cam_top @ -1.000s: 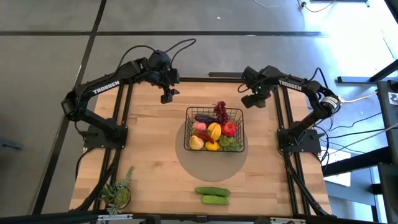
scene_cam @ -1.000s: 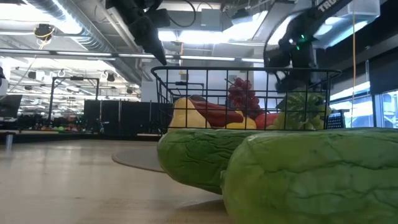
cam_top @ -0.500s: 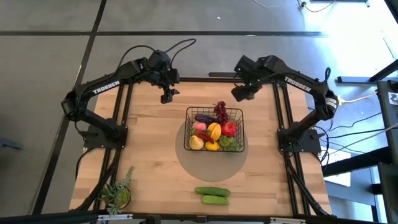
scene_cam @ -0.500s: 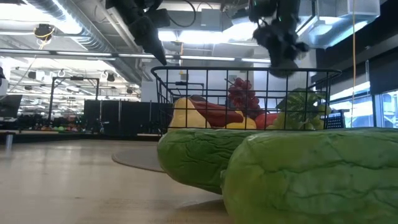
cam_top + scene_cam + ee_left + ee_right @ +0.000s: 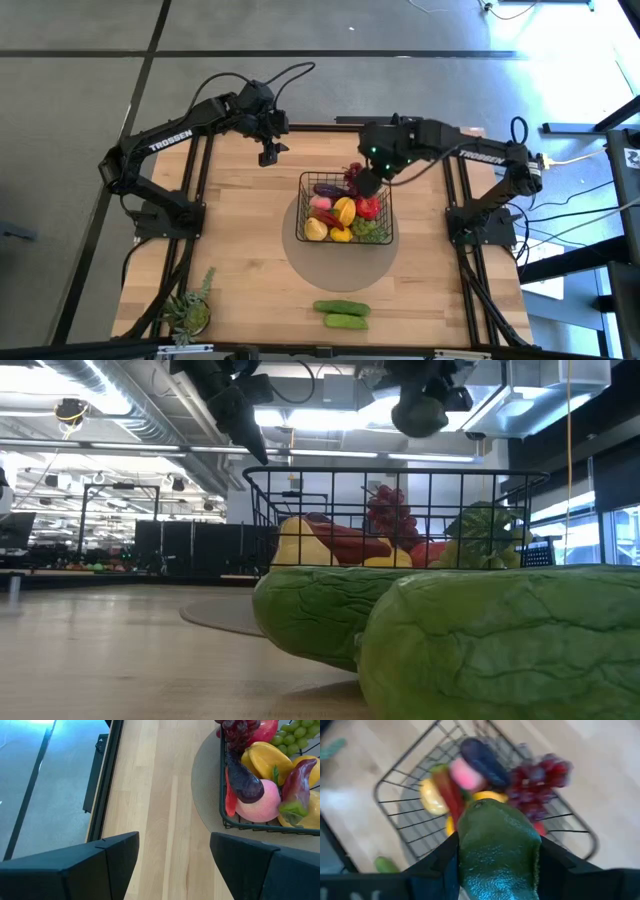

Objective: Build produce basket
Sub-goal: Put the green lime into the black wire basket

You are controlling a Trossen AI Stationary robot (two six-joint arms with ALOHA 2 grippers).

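Swung over the basket [image 5: 345, 208], right gripper [image 5: 368, 183] jaws clamp an avocado [image 5: 497, 847]; left jaws parted.

White "TROSSEN" lettering stood on the left arm [image 5: 171, 141], toward the upper left of the high view, and again on the right arm [image 5: 484, 155], toward the upper right.

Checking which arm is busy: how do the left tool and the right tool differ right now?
The left tool is open and empty; the right tool is shut on a dark green fruit. The left tool hangs over bare table, the right tool over the basket. Both are up in the air.
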